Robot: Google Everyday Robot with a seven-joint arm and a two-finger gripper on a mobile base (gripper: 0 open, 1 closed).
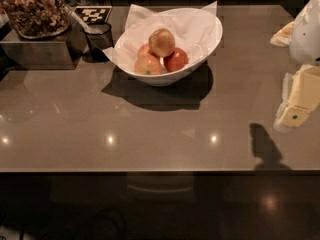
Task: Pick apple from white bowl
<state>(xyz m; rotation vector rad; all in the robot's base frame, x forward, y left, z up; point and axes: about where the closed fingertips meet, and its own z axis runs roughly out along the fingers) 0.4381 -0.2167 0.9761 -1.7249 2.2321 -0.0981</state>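
- One worktop [150, 134]: glossy grey-brown slab filling most of the view. Small bright reflections dot its near half. Its front edge runs straight across, nearer than the pincer, with dark space beneath.
- One pincer [295, 109]: pale yellow, at the right border of the view, over the worktop's right end. It is fully open. A white arm casing [306, 31] sits just behind it, cut off by the border. A dark shadow [265, 146] lies on the worktop, a little nearer and to the left of the pincer.
- One white bowl [200, 54]: well apart from the pincer, to its left in the view and farther back. It is wide and glossy with a slanted rim, lined with crumpled white paper [185, 24] that rises past the rim.
- One apple [161, 42]: round, golden-yellow with a reddish-brown blush. It rests on top of the pile in the white bowl, well apart from the pincer.
- One deep red apple [176, 60]: below it, on the side towards the pincer.
- Two orange-red apples [147, 65]: on the side away from the pincer, one largely hidden.
- One small dark cup [99, 41]: beyond the bowl from the pincer, just beside the paper. A pale handle leans out; the contents are unreadable.
- One checkered marker [92, 14]: behind the cup.
- One clear container [32, 9] of brown lumpy food on a metal box [37, 51]: farthest from the pincer, cut off at the top left corner.
- Room behind: dark, with no detail to make out.
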